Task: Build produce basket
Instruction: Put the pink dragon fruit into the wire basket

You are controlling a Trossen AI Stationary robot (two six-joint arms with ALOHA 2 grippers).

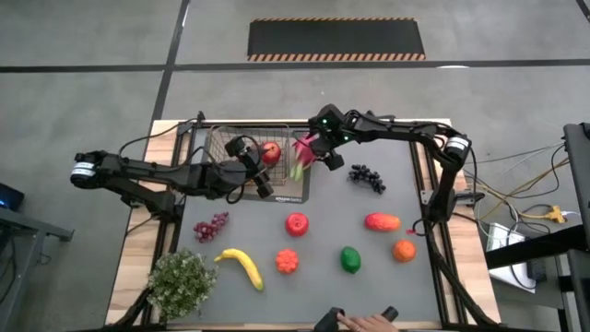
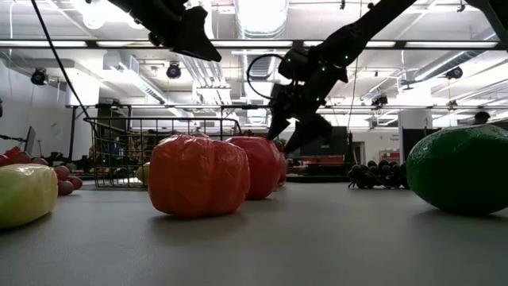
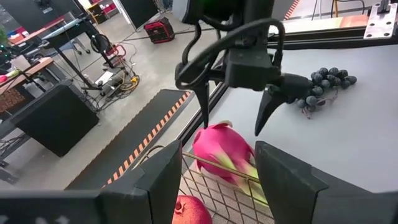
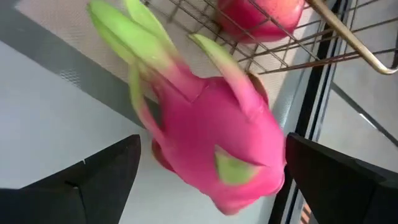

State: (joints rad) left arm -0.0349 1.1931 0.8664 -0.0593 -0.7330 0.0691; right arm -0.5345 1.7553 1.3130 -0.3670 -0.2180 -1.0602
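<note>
Pink dragon fruit with green leaf tips (image 4: 211, 137) resting below wide-open right gripper (image 1: 324, 153), long axis tilted, leaves aimed toward dark wire-mesh basket (image 1: 221, 138), right at its rim. Beyond, red apple (image 1: 270, 152) inside. Left gripper (image 1: 258, 171) over basket, fingers spread, empty.

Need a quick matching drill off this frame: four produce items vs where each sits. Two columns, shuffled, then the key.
Items:
1. dragon fruit
2. red apple
3. banana
4. black grapes

Places:
A. on the table beside the potted plant
B. inside the basket
C. at the basket's rim, below the open right claw
D. on the mat, on the right claw's far side from the basket

Pairs: 1-C, 2-B, 3-A, 4-D
</note>
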